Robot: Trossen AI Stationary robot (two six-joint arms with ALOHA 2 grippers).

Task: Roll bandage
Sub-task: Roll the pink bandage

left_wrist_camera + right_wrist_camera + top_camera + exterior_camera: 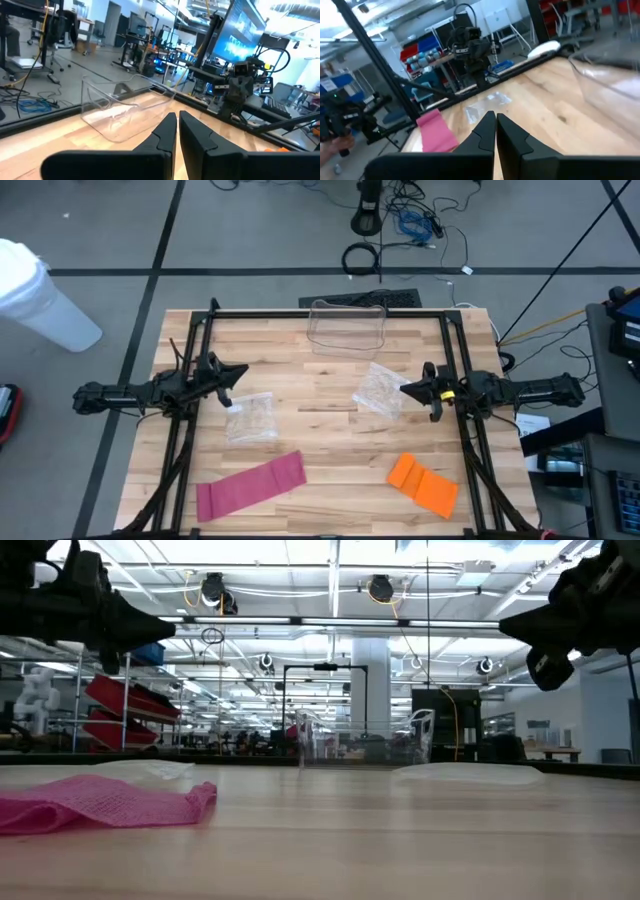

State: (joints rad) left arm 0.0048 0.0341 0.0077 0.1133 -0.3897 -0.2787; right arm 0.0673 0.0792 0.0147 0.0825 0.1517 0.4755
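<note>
Wooden plank tabletop (330, 480) has open room mid-centre; pink mesh bandage (251, 484) lies flat at the near left edge, folded orange bandage (423, 484) near right, clear plastic bin (347, 326) at the far edge, and two clear bags (250, 417) (380, 390) lie between. Left gripper (232, 373) hangs above the left side and right gripper (407, 391) above the right, both level, pointing inward. Both sets of jaws are closed and empty, the left showing a slight gap.

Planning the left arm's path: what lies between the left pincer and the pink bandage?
In the high view, a clear plastic bag lies between the left pincer and the pink bandage; otherwise bare wood.
</note>
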